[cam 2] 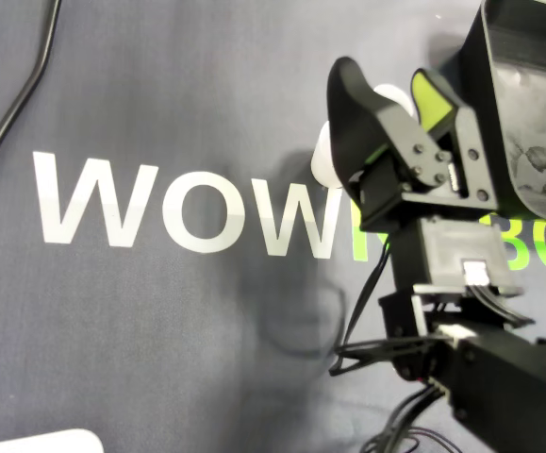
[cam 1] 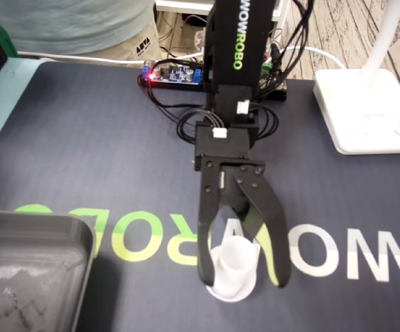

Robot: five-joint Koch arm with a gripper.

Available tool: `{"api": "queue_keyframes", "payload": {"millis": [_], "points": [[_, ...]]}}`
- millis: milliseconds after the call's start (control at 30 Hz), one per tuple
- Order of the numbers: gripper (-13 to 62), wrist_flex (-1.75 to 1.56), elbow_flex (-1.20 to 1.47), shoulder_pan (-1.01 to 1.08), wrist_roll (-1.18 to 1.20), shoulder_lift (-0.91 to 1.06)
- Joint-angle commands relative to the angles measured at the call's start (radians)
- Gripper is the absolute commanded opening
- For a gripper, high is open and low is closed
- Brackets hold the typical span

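even indoor light, soft shadows, slight blur.

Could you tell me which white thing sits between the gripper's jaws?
The small cup, upright inside the open gripper; the flat lamp base lies far off at the fixed view's right edge.

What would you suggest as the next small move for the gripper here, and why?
Probably close the jaws. In the fixed view the gripper is open and low over the mat, with one finger on either side of the small white cup, which stands upright between them. Neither finger seems to press it yet, so a gentle squeeze looks like the step before any lift.
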Motion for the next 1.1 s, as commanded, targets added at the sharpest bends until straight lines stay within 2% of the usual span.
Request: {"api": "queue_keyframes", "payload": {"millis": [0,667,1067], "points": [[32.3,-0.080,-0.009,0.003,-0.009,-0.002],[31.8,-0.083,-0.012,0.017,-0.011,-0.087],[20.7,-0.081,-0.011,-0.002,0.015,-0.101]]}}
